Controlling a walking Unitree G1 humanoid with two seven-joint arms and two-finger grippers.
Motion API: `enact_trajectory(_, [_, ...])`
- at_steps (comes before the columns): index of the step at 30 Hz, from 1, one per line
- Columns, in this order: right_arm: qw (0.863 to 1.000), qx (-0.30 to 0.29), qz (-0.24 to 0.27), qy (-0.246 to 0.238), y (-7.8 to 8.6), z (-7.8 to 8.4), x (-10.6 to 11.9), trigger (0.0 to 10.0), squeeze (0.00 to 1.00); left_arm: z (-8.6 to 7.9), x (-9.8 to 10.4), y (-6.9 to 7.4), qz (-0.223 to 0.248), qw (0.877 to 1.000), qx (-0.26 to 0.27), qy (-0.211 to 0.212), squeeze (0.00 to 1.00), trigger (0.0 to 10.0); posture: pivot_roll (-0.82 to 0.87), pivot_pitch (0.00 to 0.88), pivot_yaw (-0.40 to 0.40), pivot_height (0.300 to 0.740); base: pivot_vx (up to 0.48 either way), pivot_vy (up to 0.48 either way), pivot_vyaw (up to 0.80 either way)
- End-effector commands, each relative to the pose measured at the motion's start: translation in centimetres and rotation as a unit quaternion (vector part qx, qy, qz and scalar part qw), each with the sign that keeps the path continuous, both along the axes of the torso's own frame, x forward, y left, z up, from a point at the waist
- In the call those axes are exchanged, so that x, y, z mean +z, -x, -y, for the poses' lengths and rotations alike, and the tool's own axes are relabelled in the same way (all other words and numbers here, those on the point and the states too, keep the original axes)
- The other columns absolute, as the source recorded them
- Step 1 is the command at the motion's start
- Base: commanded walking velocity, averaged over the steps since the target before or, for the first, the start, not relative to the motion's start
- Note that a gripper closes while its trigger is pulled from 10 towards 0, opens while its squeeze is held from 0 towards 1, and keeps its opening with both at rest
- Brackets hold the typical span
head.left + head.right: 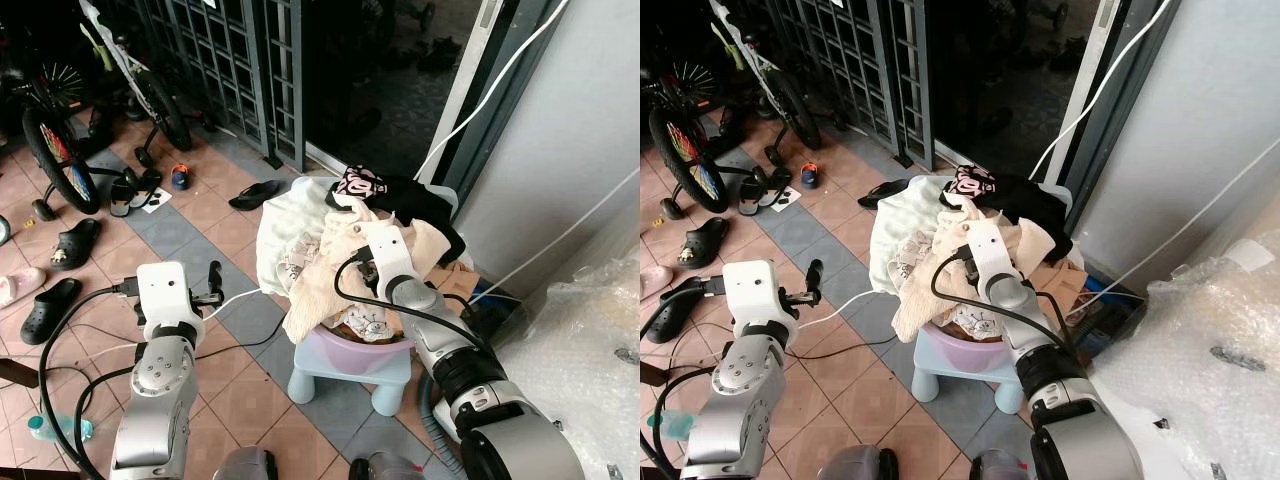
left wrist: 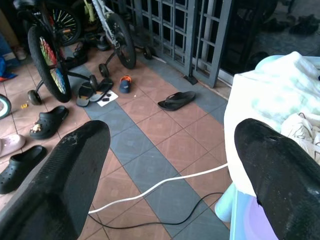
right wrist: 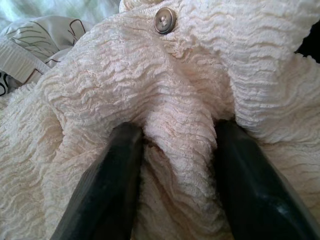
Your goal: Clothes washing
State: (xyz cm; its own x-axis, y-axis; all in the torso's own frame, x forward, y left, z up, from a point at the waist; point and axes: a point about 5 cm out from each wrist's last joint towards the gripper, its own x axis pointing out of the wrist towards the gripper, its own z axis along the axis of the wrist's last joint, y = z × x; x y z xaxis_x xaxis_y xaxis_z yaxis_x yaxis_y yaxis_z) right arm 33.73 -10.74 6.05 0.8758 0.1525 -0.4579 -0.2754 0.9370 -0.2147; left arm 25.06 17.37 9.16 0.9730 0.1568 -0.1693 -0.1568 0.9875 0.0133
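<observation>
A heap of laundry sits in a purple basin on a pale blue stool. A cream crinkled garment with a button hangs over the front of the heap. My right gripper is pushed into it, its black fingers still apart on either side of a fold of the cream cloth. A black garment with a pink print lies on top, and a white and pale green cloth drapes the left side. My left gripper is held out left of the heap, open and holding nothing.
Bicycles and scattered sandals and clogs fill the tiled floor at left. A flip-flop lies near the metal grille. White and black cables cross the tiles. Bubble wrap is piled at right.
</observation>
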Motion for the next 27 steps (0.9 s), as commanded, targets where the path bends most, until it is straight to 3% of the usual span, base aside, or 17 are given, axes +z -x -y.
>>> enact_trajectory(1, [0.999,-0.005,-0.051,-0.005,1.1,0.2,-2.0,0.0,0.00,-0.1,0.3,0.1,0.001,1.000,0.001,-0.004,0.00,10.0,0.07,0.119,0.005,0.740,0.000,0.000,0.00])
enact_trajectory(8, [0.998,-0.012,-0.053,-0.018,1.1,0.3,-2.3,0.0,0.00,0.1,0.3,-0.2,-0.001,1.000,0.000,-0.003,0.00,10.0,0.06,0.112,0.008,0.740,0.000,0.000,0.00])
enact_trajectory(17, [0.999,-0.020,-0.021,-0.036,0.8,0.7,-1.8,0.0,0.00,0.2,0.4,-0.5,0.010,1.000,0.010,0.004,0.00,10.0,0.05,0.086,-0.005,0.740,0.000,0.000,0.00])
enact_trajectory(22, [0.998,-0.018,0.032,-0.054,0.6,0.7,-0.7,0.0,0.00,0.0,0.7,-0.9,0.019,0.999,0.031,-0.001,0.00,10.0,0.04,0.072,-0.006,0.740,0.000,0.000,0.00])
enact_trajectory(26, [0.988,-0.004,0.112,-0.108,0.1,1.0,2.5,0.0,0.00,-0.2,1.7,-1.2,0.034,0.999,0.036,-0.007,0.00,10.0,0.04,0.080,-0.006,0.740,0.000,0.000,0.00])
enact_trajectory(27, [0.979,-0.013,0.149,-0.135,0.1,2.1,4.0,0.0,0.00,-0.1,2.5,-1.2,0.049,0.998,0.035,-0.020,0.00,10.0,0.04,0.086,0.001,0.740,0.000,0.000,0.00])
